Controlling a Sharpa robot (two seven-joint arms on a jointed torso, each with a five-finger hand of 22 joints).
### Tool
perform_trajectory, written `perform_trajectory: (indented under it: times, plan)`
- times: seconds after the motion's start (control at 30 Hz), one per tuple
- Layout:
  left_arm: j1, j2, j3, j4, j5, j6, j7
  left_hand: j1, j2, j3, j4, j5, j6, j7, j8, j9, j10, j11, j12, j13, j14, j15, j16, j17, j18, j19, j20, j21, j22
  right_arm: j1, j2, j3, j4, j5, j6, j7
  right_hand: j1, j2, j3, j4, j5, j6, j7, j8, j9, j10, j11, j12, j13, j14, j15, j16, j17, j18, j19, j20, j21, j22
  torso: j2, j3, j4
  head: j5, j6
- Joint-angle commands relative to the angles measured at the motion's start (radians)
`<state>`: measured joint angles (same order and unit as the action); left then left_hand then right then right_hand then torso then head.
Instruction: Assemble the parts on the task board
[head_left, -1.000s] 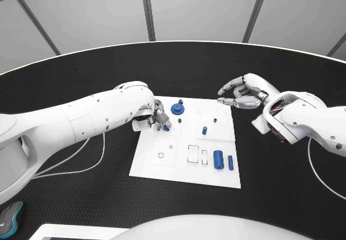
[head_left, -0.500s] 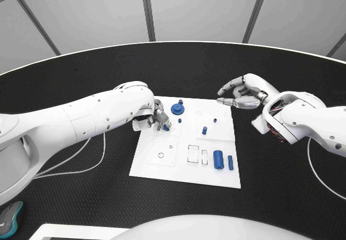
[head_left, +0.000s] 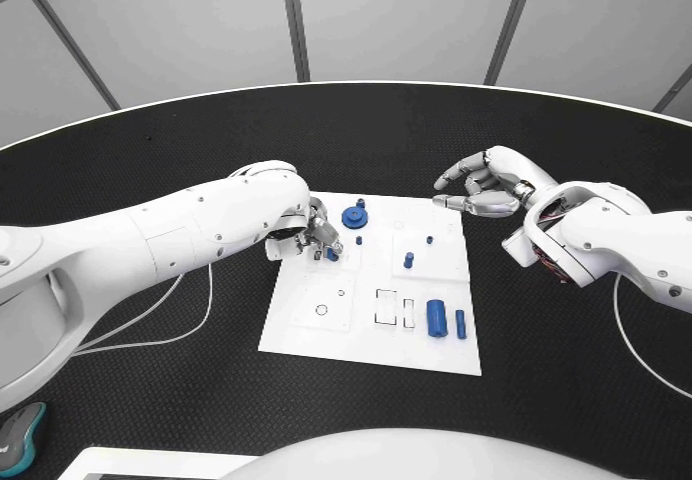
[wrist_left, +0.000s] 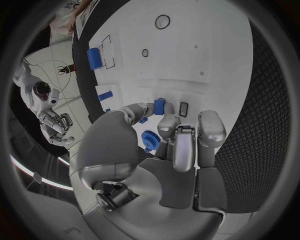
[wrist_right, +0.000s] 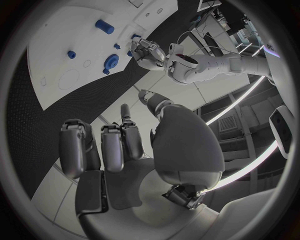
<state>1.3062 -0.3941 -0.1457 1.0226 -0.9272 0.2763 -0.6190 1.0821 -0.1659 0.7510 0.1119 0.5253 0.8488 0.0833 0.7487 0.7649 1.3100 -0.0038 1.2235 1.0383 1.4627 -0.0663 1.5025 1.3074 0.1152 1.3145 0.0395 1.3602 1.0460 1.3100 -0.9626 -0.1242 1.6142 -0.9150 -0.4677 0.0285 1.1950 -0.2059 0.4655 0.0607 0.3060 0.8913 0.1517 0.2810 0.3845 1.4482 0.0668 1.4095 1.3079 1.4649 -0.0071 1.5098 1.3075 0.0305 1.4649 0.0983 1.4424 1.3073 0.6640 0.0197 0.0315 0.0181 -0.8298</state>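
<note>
Parts (head_left: 437, 319) lie flat; left hand (head_left: 306, 237) pinches one.

One white task board (head_left: 361, 330), several blue parts (head_left: 436, 319), two silver hands (head_left: 483, 188), one black table (head_left: 173, 400)

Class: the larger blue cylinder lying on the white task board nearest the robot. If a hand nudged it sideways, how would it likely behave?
The larger blue cylinder lies on its side on the flat task board, so it would probably roll. It looks rigid and smooth, perhaps slippery. Being small, it likely feels light.
</note>
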Motion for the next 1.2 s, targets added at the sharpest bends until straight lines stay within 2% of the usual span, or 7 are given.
perform_trajectory:
  times: [0.03, 0.17, 0.3, 0.67, 0.8, 0.97, 1.2]
  plan:
    - [0.0, 0.003, 0.0, -0.004, 0.0, -0.006, 0.002, -0.003, 0.017, 0.136, -0.14, -0.013, -0.01, -0.016, 0.001, 0.024, 0.009, -0.008, 0.007, 0.002, 0.077, -0.006, 0.004, 0.151, -0.011, 0.008, -0.003, 0.004, 0.002, 0.0, 0.0, 0.0, 0.0, 0.0, 0.0, 0.0, 0.003, 0.002, 0.004, 0.005, 0.007, -0.008, -0.002, 0.007, 0.001, 0.002, -0.004, 0.002, 0.123, 0.075, -0.006, -0.005, 0.14, 0.009, 0.033, -0.008, -0.004, 0.129, 0.0, 0.0002, 0.0002, 0.0, 0.0]
    - [0.0, 0.007, 0.0, -0.008, 0.0, -0.006, 0.003, -0.012, 0.029, 0.118, -0.13, -0.026, -0.014, -0.019, 0.009, 0.03, 0.013, -0.01, 0.01, 0.003, 0.077, -0.008, 0.004, 0.151, -0.012, 0.008, -0.004, 0.003, 0.003, 0.0, 0.001, 0.0, -0.001, 0.0, 0.001, 0.0, 0.003, 0.003, 0.004, 0.005, 0.008, -0.008, -0.002, 0.007, 0.001, 0.002, -0.004, 0.002, 0.123, 0.075, -0.006, -0.005, 0.14, 0.009, 0.032, -0.008, -0.005, 0.128, 0.0, 0.001, -0.0003, -0.001, 0.0]
    - [0.0, 0.01, 0.0, -0.012, 0.0, 0.004, 0.004, -0.024, 0.055, 0.101, -0.112, -0.1, -0.024, -0.024, 0.018, 0.04, 0.014, -0.014, 0.011, -0.002, 0.077, -0.011, 0.004, 0.151, -0.012, 0.009, -0.007, 0.0, 0.002, 0.0, 0.0, 0.0, -0.001, 0.0, 0.002, 0.0, 0.003, 0.003, 0.005, 0.005, 0.011, -0.008, -0.002, 0.008, 0.001, 0.002, -0.004, 0.002, 0.123, 0.075, -0.006, -0.005, 0.14, 0.009, 0.033, -0.008, -0.004, 0.129, 0.0, 0.0003, -0.0008, -0.002, -0.001]
    - [-0.001, 0.012, 0.0, -0.015, 0.0, 0.022, 0.001, -0.026, 0.055, 0.095, -0.115, -0.165, -0.024, -0.028, 0.022, 0.043, 0.02, -0.016, 0.019, 0.002, 0.077, -0.013, 0.004, 0.151, -0.013, 0.011, -0.008, -0.001, 0.004, 0.0, 0.0, 0.0, -0.001, 0.0, 0.003, -0.001, 0.003, 0.003, 0.005, 0.005, 0.015, -0.009, -0.002, 0.009, 0.001, 0.001, -0.004, 0.001, 0.123, 0.075, -0.006, -0.005, 0.139, 0.009, 0.033, -0.008, -0.005, 0.128, 0.0, -0.0014, 0.0022, -0.004, -0.003]
    - [-0.001, 0.011, 0.0, -0.017, 0.0, 0.016, 0.0, -0.031, 0.063, 0.09, -0.106, -0.246, -0.023, -0.03, 0.021, 0.043, 0.02, -0.018, 0.018, -0.003, 0.077, -0.014, 0.004, 0.151, -0.013, 0.012, -0.009, -0.002, 0.004, 0.0, 0.0, 0.0, -0.001, 0.0, 0.003, -0.001, 0.003, 0.003, 0.006, 0.006, 0.017, -0.009, -0.002, 0.009, 0.001, 0.001, -0.004, 0.001, 0.123, 0.075, -0.006, -0.005, 0.14, 0.009, 0.033, -0.008, -0.005, 0.128, 0.001, -0.0014, 0.0018, -0.004, -0.003]
    - [-0.001, 0.01, 0.0, -0.018, 0.0, 0.003, -0.001, -0.035, 0.079, 0.088, -0.089, -0.399, -0.022, -0.033, 0.018, 0.04, 0.014, -0.02, 0.014, -0.017, 0.077, -0.015, 0.004, 0.151, -0.013, 0.012, -0.011, -0.005, 0.002, 0.0, -0.001, 0.0, -0.001, 0.0, 0.003, -0.001, 0.003, 0.003, 0.006, 0.006, 0.017, -0.009, -0.002, 0.009, 0.001, 0.001, -0.004, 0.001, 0.123, 0.075, -0.006, -0.005, 0.14, 0.009, 0.033, -0.008, -0.005, 0.128, 0.001, -0.0019, 0.0011, -0.004, -0.003]
    - [-0.001, 0.01, 0.0, -0.017, 0.001, -0.016, 0.002, -0.03, 0.081, 0.092, -0.091, -0.412, -0.026, -0.033, 0.017, 0.04, 0.006, -0.019, 0.006, -0.03, 0.077, -0.015, 0.004, 0.151, -0.012, 0.011, -0.011, -0.007, -0.002, 0.0, -0.002, 0.0, 0.0, 0.0, 0.003, -0.001, 0.003, 0.003, 0.007, 0.006, 0.022, -0.009, -0.002, 0.01, 0.001, 0.001, -0.004, 0.001, 0.123, 0.075, -0.006, -0.005, 0.14, 0.009, 0.033, -0.008, -0.005, 0.128, 0.001, -0.0022, 0.0016, -0.005, -0.005]
